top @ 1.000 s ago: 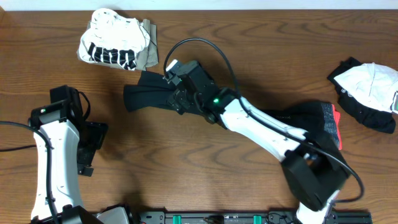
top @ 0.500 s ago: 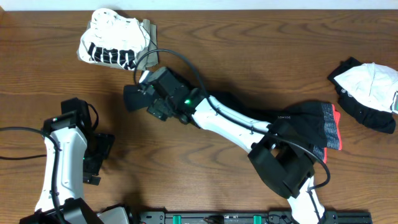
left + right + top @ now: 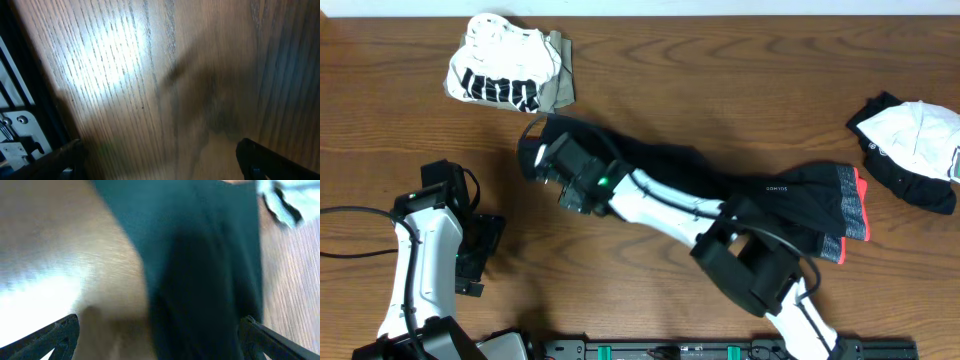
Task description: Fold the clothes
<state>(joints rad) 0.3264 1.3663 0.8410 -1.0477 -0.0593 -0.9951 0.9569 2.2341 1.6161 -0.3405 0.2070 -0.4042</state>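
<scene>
Black trousers [image 3: 790, 190] lie from the middle toward 3 o'clock. The right end effector [image 3: 542, 165] hangs spread wide over their leg end. The left end effector [image 3: 480, 255], at 8 o'clock, is spread wide too, empty.

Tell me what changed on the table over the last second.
The right gripper swept along the long black trousers with the grey, red-edged waistband toward their leg end on the robot's left, jaws open, uncovering more of the leg. The left gripper shifted slightly inward, also open. The trousers' leg end, the white black-printed top, the khaki piece under it and the black-and-white garment stayed put.
</scene>
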